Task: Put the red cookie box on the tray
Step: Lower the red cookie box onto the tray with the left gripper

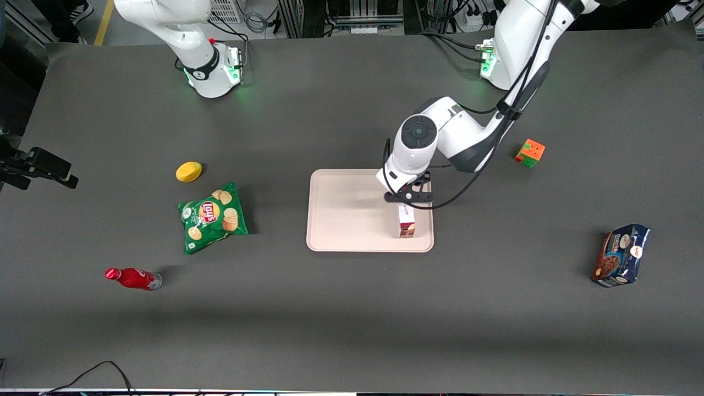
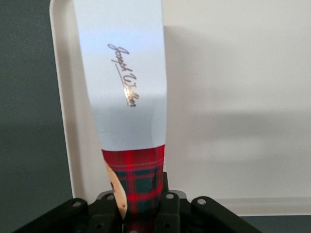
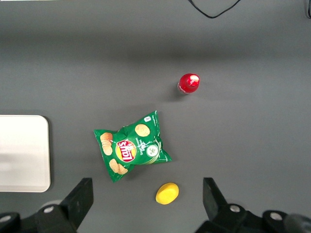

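While stretching out sideways in the air over the tray (image 1: pixel 341 220), near its rim toward the working arm's end, red cookie box (image 1: pixel 407 224) being clamped at one end by gripper (image 1: pixel 408 201), fingers (image 2: pixel 167 206) pressing against the tartan faces. Lying farther off: chips bag (image 1: pixel 213 216), red bottle (image 1: pixel 132 278), blue cookie packet (image 1: pixel 621 256).

Dark grey tabletop (image 1: pixel 341 330), evenly lit.

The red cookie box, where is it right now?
The red cookie box is over the tray, near the tray's edge toward the working arm's end of the table. The gripper holds it by one end.
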You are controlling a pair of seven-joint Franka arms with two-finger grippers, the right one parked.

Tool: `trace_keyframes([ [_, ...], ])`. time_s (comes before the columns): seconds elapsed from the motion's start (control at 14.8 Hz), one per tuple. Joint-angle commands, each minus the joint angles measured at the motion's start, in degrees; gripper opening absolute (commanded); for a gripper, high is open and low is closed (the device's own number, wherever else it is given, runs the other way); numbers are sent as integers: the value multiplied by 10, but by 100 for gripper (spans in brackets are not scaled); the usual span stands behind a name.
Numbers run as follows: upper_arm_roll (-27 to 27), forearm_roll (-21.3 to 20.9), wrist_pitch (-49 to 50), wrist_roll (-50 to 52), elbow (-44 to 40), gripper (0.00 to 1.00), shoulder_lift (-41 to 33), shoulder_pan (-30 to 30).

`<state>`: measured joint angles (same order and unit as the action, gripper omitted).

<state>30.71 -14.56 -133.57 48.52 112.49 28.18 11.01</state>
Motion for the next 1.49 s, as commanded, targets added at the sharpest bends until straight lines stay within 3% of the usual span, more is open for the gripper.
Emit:
trace_keyframes([
  [0.0, -12, -14, -27, 14, -9, 2, 17, -2],
  [0.68, -20, -21, -49, 14, -25, 5, 46, 0],
  [0.81, -21, -21, -49, 14, -26, 21, 50, -1],
  [0.88, -21, -21, -49, 14, -28, 35, 50, -1],
  [1.02, -21, -21, -49, 14, -29, 89, 51, -2],
  [1.08, -23, -21, -49, 14, -29, 99, 51, -2],
  [1.42, -28, -21, -49, 14, -30, 100, 51, -2],
])
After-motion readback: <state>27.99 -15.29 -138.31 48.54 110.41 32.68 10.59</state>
